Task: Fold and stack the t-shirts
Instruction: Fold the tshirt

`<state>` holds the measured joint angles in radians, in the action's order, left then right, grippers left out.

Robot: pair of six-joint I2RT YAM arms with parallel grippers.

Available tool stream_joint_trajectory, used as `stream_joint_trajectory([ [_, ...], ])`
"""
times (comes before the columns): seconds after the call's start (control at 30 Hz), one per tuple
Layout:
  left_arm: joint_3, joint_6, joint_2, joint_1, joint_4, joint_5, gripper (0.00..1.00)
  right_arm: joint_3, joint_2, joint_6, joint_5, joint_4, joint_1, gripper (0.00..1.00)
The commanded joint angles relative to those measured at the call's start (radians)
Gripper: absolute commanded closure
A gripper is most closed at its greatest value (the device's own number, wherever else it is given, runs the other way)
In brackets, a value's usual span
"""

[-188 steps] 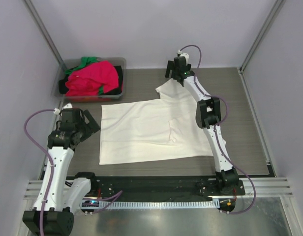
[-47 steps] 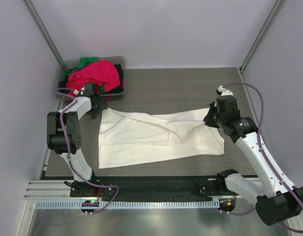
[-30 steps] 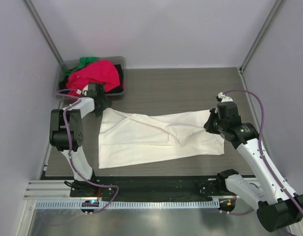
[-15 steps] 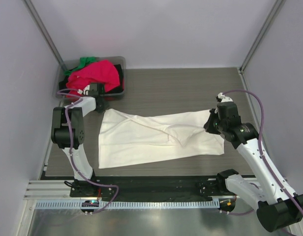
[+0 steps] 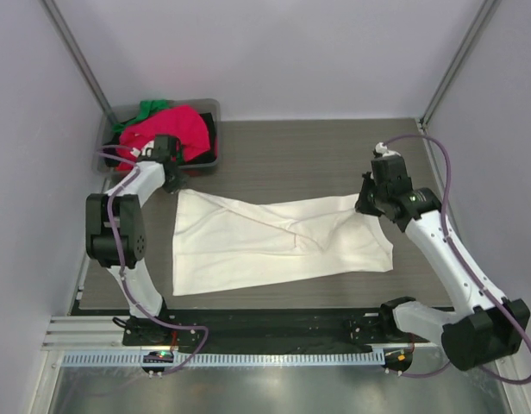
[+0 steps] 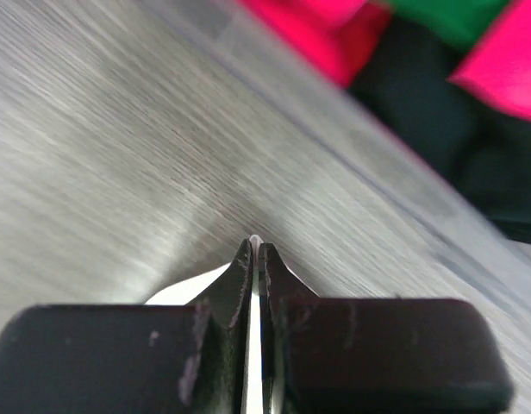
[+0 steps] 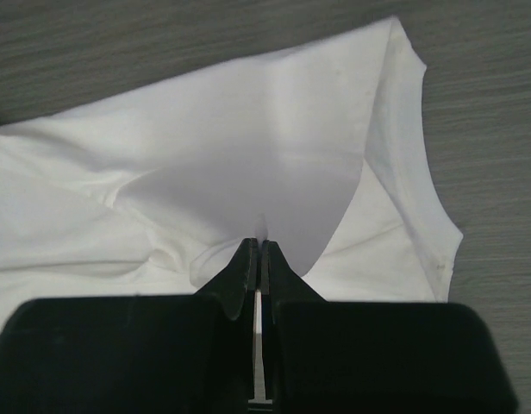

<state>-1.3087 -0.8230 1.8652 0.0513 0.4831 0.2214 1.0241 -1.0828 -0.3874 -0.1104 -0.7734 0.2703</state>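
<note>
Cream-white t-shirt [image 5: 274, 246] — ends in closed left gripper [image 6: 255, 247] and closed right gripper [image 7: 258, 247].

grey wood-grain table [image 5: 291, 147] carries a spread cream-white t-shirt [image 5: 265, 246] and a grey bin [image 5: 201, 164]

Grey bin [image 6: 421, 216], pink shirt [image 6: 326, 34] blurring at upper right of left wrist view; cream shirt [image 6: 192, 291] mostly hiding behind left gripper [image 6: 255, 250], lower centre.

Pale walls [image 5: 274, 52] — around a grey wood-grain table [image 5: 283, 147].
</note>
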Motion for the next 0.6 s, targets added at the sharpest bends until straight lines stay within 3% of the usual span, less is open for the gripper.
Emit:
stream_joint_trajectory([
  [0.0, -0.098, 0.038, -0.116, 0.002, 0.097, 0.079, 1.00, 0.161, -0.138, 0.019, -0.048, 0.103, -0.028, 0.99],
  [0.33, -0.196, 0.073, -0.198, -0.005, 0.233, 0.145, 1.00, 0.784, -0.633, 0.094, 0.000, 0.122, -0.151, 0.99],
  [0.57, -0.207, 0.108, -0.163, -0.014, 0.241, 0.131, 1.00, 0.875, -0.743, 0.120, 0.097, 0.128, -0.163, 0.99],
])
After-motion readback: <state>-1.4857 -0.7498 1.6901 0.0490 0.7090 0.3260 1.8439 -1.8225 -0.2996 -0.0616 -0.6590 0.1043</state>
